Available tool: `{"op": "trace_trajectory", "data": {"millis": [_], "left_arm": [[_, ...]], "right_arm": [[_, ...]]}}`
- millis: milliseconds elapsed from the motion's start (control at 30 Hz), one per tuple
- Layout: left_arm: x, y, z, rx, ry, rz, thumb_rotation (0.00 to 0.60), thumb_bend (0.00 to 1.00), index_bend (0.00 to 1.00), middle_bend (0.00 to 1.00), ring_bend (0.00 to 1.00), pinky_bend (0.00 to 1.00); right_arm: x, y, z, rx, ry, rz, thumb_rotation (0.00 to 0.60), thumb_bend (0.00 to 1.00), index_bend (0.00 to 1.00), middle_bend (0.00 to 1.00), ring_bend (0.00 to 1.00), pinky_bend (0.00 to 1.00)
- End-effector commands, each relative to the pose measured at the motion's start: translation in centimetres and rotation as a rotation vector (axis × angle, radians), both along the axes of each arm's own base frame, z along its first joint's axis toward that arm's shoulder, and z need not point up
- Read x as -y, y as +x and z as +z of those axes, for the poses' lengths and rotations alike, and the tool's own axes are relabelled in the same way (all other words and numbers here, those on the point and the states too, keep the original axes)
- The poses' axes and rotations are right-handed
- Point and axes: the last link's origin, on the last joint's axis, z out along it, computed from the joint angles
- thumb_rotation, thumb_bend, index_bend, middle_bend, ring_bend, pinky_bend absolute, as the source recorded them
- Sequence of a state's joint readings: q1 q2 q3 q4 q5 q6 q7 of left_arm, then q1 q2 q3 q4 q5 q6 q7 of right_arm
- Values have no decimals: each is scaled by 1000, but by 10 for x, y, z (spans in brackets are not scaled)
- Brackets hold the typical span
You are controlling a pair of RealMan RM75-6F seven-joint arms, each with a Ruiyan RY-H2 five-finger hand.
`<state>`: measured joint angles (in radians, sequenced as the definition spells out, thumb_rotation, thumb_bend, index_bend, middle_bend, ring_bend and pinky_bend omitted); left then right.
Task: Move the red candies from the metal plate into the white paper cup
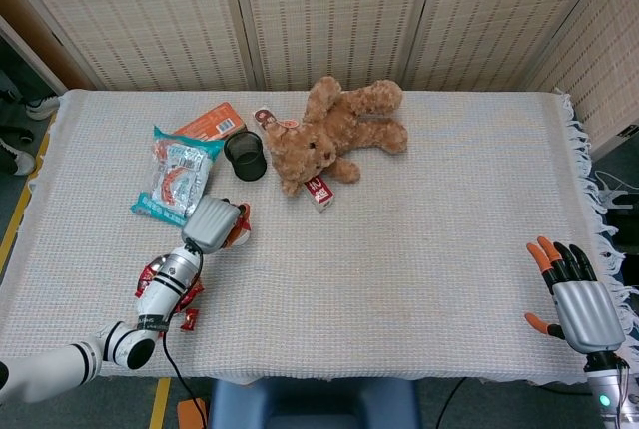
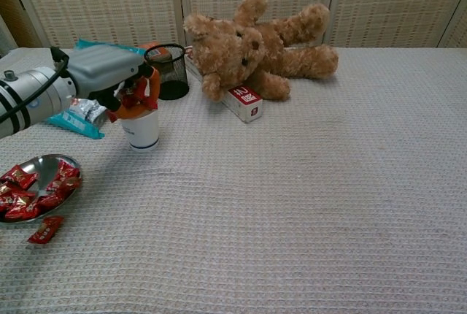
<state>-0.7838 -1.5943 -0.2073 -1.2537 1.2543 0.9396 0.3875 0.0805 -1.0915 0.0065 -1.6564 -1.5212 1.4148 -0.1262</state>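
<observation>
The white paper cup (image 2: 143, 128) stands at the left of the table, and in the head view only its rim (image 1: 243, 226) peeks out from under my left hand (image 1: 212, 223). That hand (image 2: 111, 79) hovers right over the cup's mouth, its orange fingertips (image 2: 148, 89) pinching a red candy (image 2: 131, 98). The metal plate (image 2: 40, 169) sits at the front left with several red candies (image 2: 35, 198) in it. One candy (image 2: 45, 230) lies loose on the cloth beside the plate. My right hand (image 1: 577, 301) hovers at the front right edge, fingers spread and holding nothing.
A brown teddy bear (image 2: 255, 40) lies at the back centre with a small red and white box (image 2: 244, 102) against it. A black mesh pot (image 2: 168, 69) stands just behind the cup. Snack bags (image 1: 178, 175) and an orange packet (image 1: 211, 122) lie at the back left.
</observation>
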Motion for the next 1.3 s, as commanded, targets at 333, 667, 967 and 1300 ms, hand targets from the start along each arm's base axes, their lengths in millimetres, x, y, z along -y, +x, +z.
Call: {"op": "trace_trajectory", "data": {"millis": [333,667,967,1300], "left_arm": [[-2,-4,2,-11,-6,-4,600,491,386,483,441,893],[7,-9,13,-31,-18,-10,600,479,338,430,439,903],[27,-11,30,9,22,-66,600,463,252,368,438,904],[128,-82,78,21,72,-62,600,426,204,325,448,914]], "right_arm": [[0,0,1,-1,-6,-2,600,21,0,0,0,0],[-1,1,1,-1,-5,2,600,22,0,0,0,0],[-1,1,0,-1,1,5,600,22,0,0,0,0],[-5,4,-1,5,9,29,600,22,0,0,0,0]]}}
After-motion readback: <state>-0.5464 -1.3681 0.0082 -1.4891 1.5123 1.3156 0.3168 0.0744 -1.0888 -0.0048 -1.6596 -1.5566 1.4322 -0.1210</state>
